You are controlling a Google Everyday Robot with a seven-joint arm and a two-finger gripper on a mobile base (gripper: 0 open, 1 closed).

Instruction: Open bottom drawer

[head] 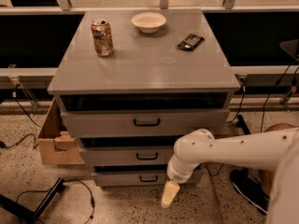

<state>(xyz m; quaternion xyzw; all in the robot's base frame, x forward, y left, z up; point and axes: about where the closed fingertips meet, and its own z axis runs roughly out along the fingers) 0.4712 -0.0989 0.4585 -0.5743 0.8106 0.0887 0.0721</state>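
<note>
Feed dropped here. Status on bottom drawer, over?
Gripper low near floor, right of handle, not touching. Bottom drawer not gripped. Cardboard box left, off path.

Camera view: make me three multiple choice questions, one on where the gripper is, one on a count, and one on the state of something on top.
1. Where is the gripper?
A. Up at the top edge of the view
B. Low near the floor, just below and right of the bottom drawer handle
C. Off at the far left
2. How many drawer fronts does the grey cabinet show?
A. Two
B. Three
C. Five
3. How does the can stand?
A. Upright on the cabinet top
B. On its side
C. Upside down on the floor

Answers: 1 B, the gripper hangs by the lowest front, not on its handle. 2 B, three fronts are stacked, each with a black handle. 3 A, its lid faces up.
</note>
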